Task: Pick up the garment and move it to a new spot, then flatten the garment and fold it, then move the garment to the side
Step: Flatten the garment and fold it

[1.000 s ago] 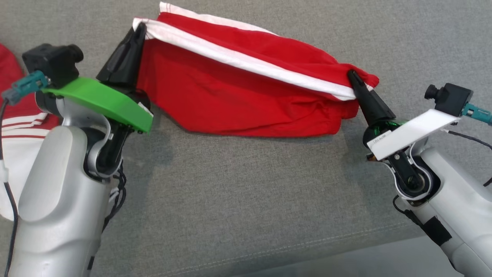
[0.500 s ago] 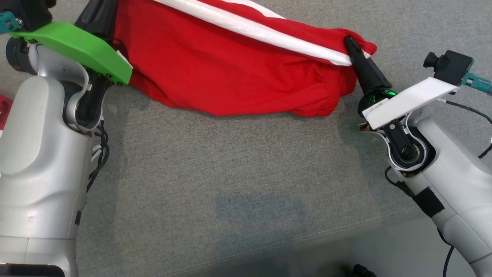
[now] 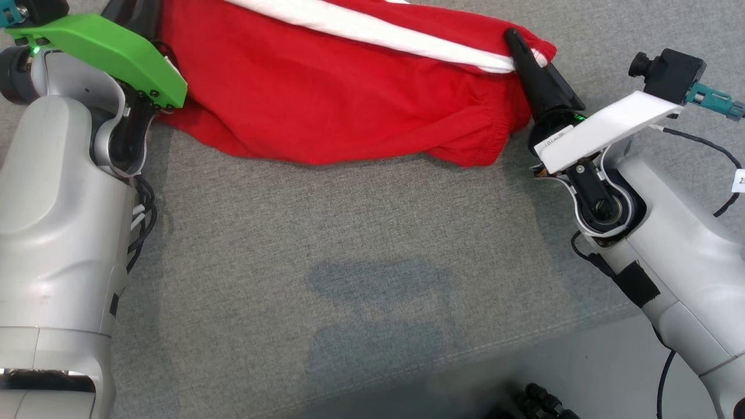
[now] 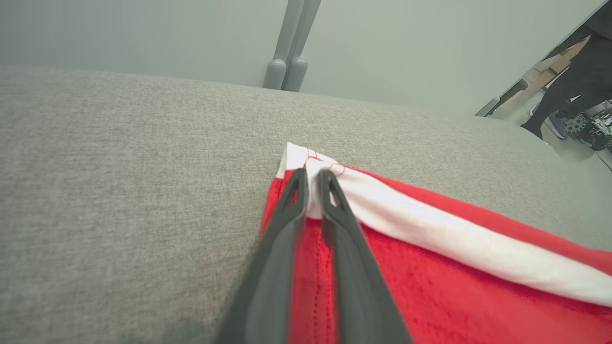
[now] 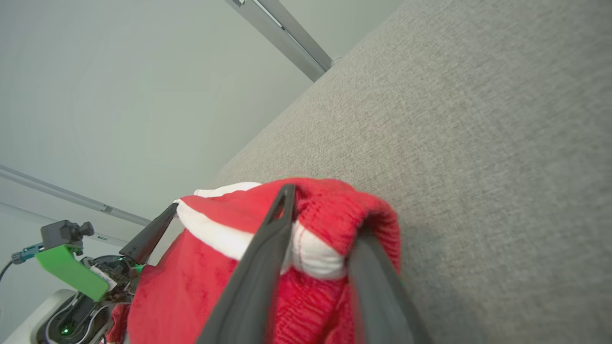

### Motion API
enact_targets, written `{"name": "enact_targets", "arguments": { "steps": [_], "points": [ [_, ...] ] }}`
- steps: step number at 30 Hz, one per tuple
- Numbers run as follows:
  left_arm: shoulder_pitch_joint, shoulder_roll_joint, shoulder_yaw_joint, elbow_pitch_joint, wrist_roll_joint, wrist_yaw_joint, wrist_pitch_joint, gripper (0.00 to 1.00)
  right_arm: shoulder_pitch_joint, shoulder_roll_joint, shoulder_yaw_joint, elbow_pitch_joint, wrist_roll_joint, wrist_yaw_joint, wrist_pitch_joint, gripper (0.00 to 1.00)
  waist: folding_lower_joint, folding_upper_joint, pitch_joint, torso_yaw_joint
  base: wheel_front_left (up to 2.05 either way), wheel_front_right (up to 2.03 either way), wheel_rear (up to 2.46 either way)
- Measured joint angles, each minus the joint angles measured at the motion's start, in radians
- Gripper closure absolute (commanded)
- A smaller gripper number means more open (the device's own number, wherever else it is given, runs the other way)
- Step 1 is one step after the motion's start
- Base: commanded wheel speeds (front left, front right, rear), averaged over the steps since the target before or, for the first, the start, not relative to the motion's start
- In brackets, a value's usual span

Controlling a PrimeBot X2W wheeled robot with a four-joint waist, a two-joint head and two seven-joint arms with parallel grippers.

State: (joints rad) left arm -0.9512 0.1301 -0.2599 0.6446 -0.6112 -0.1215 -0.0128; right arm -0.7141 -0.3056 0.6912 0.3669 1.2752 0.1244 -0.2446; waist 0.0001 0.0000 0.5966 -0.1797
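Spreads right gripper (image 5: 327,210) apart since a second ago, red white-striped garment (image 3: 326,99) slack between | left gripper (image 4: 311,174) a slit apart on its hem, grip unclear

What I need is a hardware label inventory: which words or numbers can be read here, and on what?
Small label on the right wrist's white plate: dark print, too blurred to read.
White tag at the head view's right edge: "2", the rest cut off.
The garment: no lettering visible.
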Motion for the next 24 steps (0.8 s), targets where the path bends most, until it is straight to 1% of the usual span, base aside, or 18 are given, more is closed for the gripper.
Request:
{"name": "enact_targets", "arguments": {
  "steps": [7,14,19,24],
  "points": [
    [-0.018,-0.017,-0.010,0.058,0.008,0.000,-0.061,0.00,-0.001,0.001,0.012,0.030,0.000,0.000,-0.002,0.00,0.0000,0.0000,-0.015,0.006,0.00,0.00,0.00],
    [-0.018,-0.014,-0.044,0.110,0.030,-0.002,-0.128,0.00,0.002,-0.001,0.040,0.074,0.002,0.000,-0.002,0.00,0.0000,0.0000,-0.058,0.014,0.00,0.00,0.00],
    [-0.010,-0.005,-0.069,0.129,0.038,-0.002,-0.176,0.00,0.012,-0.018,0.059,0.101,-0.002,0.000,-0.002,0.00,0.0000,0.0000,-0.103,0.018,0.00,0.00,0.00],
    [0.023,0.007,-0.090,0.131,0.046,-0.003,-0.209,0.00,0.044,-0.045,0.074,0.124,-0.032,0.000,-0.003,0.00,0.0000,0.0000,-0.158,0.023,0.00,0.00,0.00]
  ]
}}
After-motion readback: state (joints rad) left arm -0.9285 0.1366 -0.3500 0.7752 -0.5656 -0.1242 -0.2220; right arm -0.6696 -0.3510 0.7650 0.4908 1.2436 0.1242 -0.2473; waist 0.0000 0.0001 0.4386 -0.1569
